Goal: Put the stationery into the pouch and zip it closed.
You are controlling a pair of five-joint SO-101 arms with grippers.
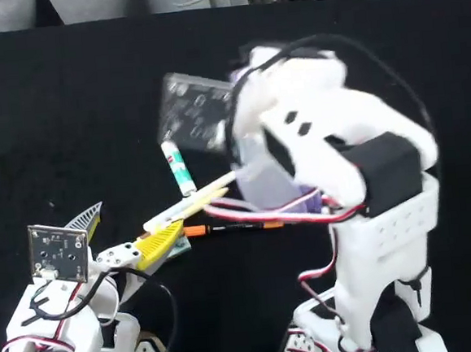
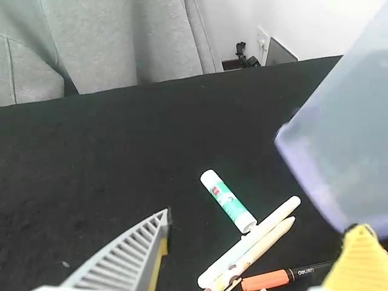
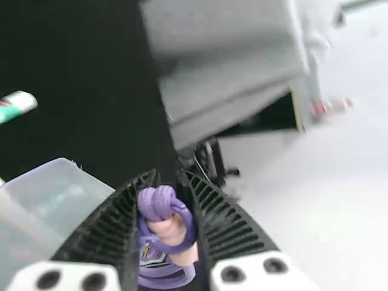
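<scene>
Right gripper first: its black jaws are pinched tight on the purple zip pull, and the translucent pouch sits just beside them, seemingly held up off the table by that pull. Over to the left gripper: spread wide, one grey finger and one yellow, nothing between them, well above the near side of the table, just beside the pens. And the stationery? All out on the table: the glue stick lies flat, its end touching the two cream pens, with the orange pen right next to those, the whole cluster close to the pouch. So by my reading nothing is packed yet; every piece has to go in, and the zipping comes after that. The surface is a black cloth across the whole table. Beyond its far edge there is grey upholstery and a white wall.
</scene>
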